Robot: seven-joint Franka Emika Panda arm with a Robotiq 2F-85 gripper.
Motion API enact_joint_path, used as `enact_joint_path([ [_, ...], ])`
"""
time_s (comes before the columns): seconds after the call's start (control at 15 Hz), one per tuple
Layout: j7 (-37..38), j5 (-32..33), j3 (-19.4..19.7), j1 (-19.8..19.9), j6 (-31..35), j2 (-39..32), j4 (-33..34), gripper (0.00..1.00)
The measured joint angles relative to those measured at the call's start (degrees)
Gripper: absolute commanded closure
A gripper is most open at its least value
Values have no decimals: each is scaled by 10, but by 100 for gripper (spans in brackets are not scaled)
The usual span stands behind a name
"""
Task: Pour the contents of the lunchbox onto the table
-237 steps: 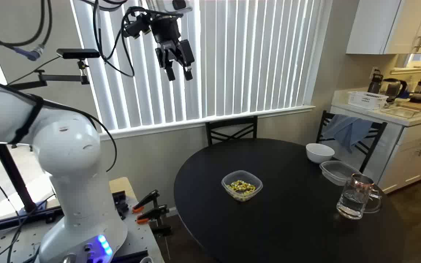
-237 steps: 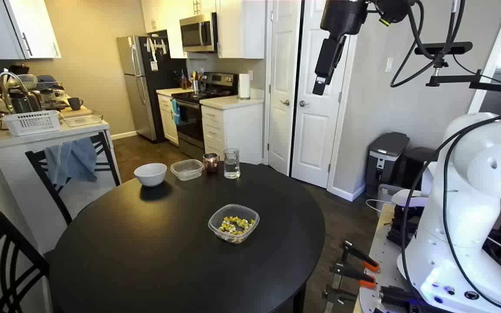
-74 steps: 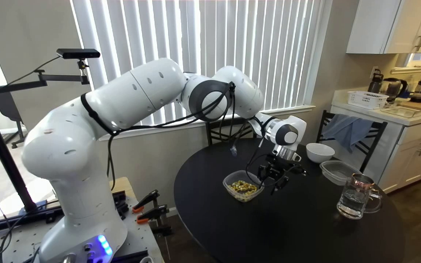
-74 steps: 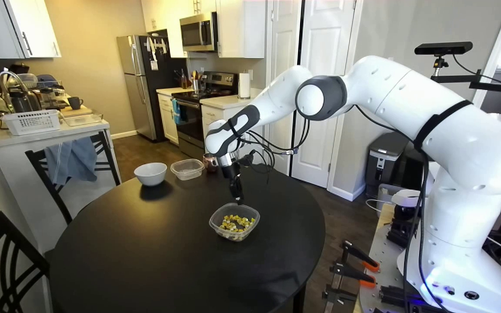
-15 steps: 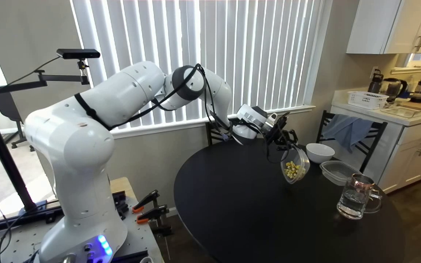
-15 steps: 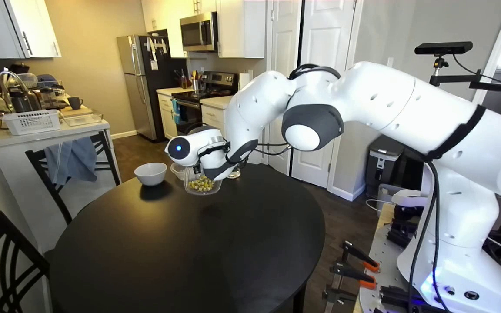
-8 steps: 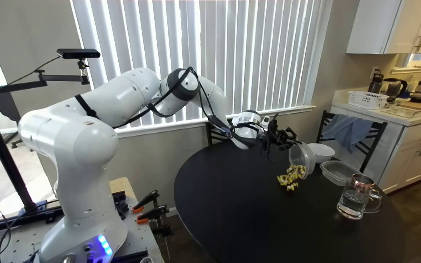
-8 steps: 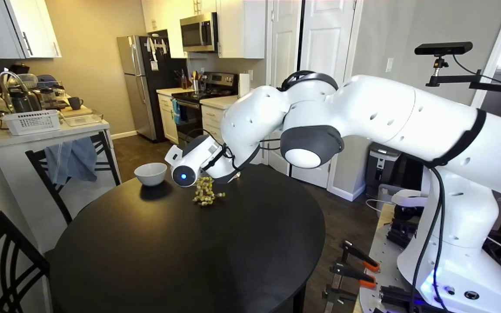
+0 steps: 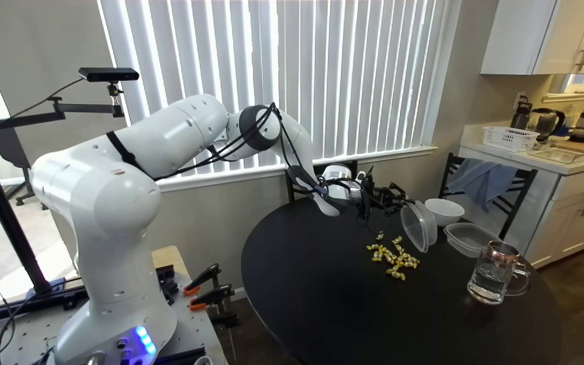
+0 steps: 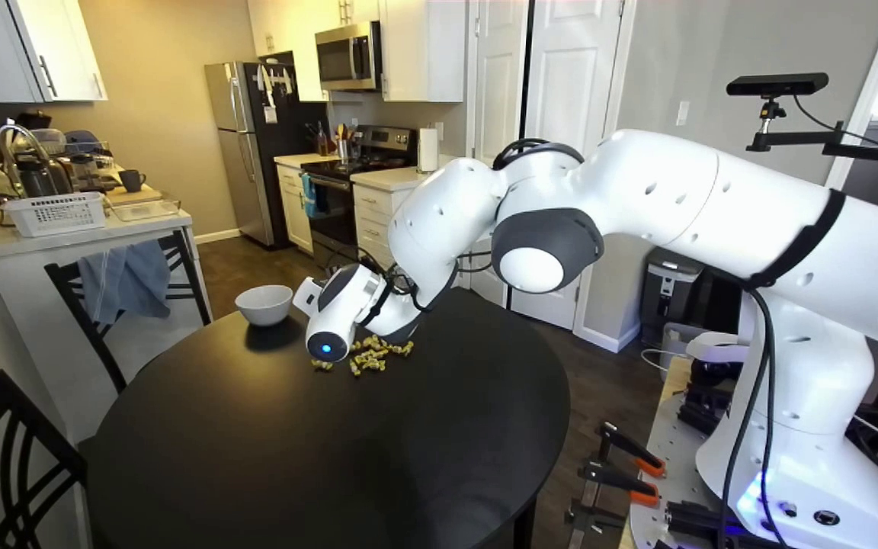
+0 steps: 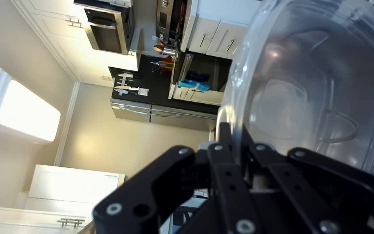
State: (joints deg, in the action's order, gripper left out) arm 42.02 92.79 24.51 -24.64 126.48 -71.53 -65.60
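The lunchbox (image 9: 418,226), clear plastic, is tipped onto its side above the table (image 9: 322,304), its opening facing the table's middle. My gripper (image 11: 237,138) is shut on its rim wall, one finger on each side, as the wrist view shows. Inside, the lunchbox (image 11: 336,84) looks bare. The contents (image 9: 392,257), yellowish pieces, lie scattered on the black tabletop below the opening, a few apart from the main cluster. The same contents (image 10: 374,353) show partly behind the wrist in an exterior view, where the arm hides both lunchbox and gripper.
A white bowl (image 9: 446,212) stands close behind the lunchbox. Near the table's far edge are another clear container (image 9: 469,241) and a glass pitcher (image 9: 487,279) with water, a copper mug (image 9: 504,249) overlapping it. A chair with a blue cloth (image 10: 125,282) stands at the edge.
Since a second ago the lunchbox has tipped further over and its pieces have tumbled out onto the tabletop. Several seconds ago it stood upright on the table, filled, with the gripper beside it.
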Motion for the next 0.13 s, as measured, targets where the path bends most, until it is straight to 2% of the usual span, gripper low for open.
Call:
enact_joint_path([
  [0.13,0,29,-34,19,-13,4,-1,98],
])
